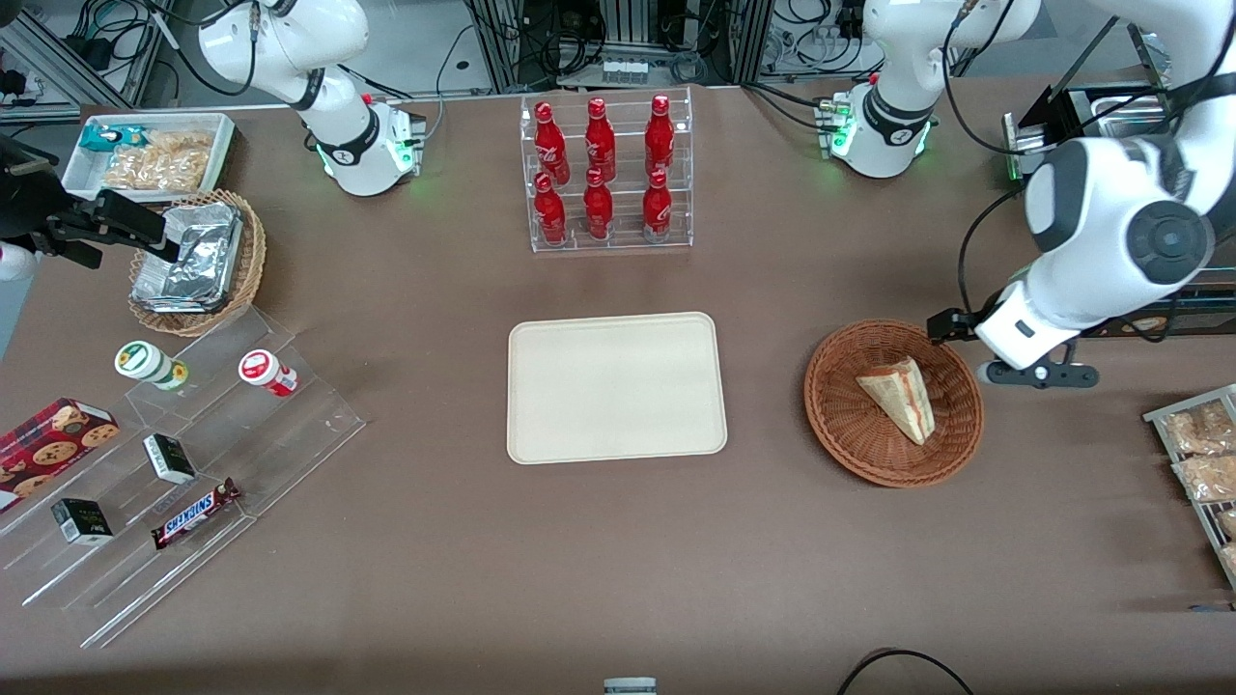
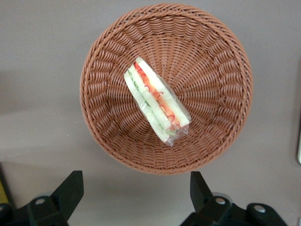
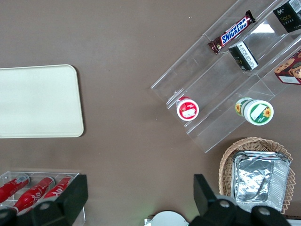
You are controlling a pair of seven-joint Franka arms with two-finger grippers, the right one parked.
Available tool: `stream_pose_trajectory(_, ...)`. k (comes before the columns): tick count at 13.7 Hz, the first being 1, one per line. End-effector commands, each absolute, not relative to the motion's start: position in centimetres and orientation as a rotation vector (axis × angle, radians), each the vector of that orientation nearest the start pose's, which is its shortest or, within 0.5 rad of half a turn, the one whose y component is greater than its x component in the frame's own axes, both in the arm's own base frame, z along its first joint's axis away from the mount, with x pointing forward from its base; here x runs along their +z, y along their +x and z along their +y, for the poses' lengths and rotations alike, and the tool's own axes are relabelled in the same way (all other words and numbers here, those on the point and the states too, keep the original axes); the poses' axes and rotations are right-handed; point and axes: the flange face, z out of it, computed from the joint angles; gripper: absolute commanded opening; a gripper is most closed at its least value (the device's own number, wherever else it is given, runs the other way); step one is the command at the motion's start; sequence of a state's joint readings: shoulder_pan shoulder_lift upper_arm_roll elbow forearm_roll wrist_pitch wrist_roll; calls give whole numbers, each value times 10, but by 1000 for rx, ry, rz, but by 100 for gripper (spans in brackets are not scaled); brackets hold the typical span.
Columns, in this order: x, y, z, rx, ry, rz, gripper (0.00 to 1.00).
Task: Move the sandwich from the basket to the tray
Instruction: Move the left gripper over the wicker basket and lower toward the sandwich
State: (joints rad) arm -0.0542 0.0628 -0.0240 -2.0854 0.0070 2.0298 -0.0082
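Front view: the sandwich (image 1: 900, 398) is seen lying in the reddish-brown basket (image 1: 840, 425), toward the working arm's end of the table, well apart from the cream tray (image 1: 616, 386) at the table's middle. The gripper (image 1: 1025, 372) is held just beside the basket's rim, above the table — its fingers are not clearly made out here.

Left wrist view: the sandwich (image 2: 156, 100) is shown wrapped in clear film, its red and green layers facing up, resting in the basket (image 2: 216, 56). The gripper (image 2: 136, 190) is spread wide — nothing is gripped between the fingers (image 2: 69, 188).

Right wrist view: the tray (image 3: 40, 101) is seen bare.
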Motion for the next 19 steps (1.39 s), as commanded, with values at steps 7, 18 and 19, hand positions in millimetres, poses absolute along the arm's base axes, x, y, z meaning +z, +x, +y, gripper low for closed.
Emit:
stream_pose_trajectory(7, 355, 522, -53, 125, -3088, -387, 100)
stream_pose_trajectory(18, 310, 529, -77, 101, -2910, -1136, 100)
stream_pose_trajectory(19, 303, 530, -77, 103, -2910, -1134, 100)
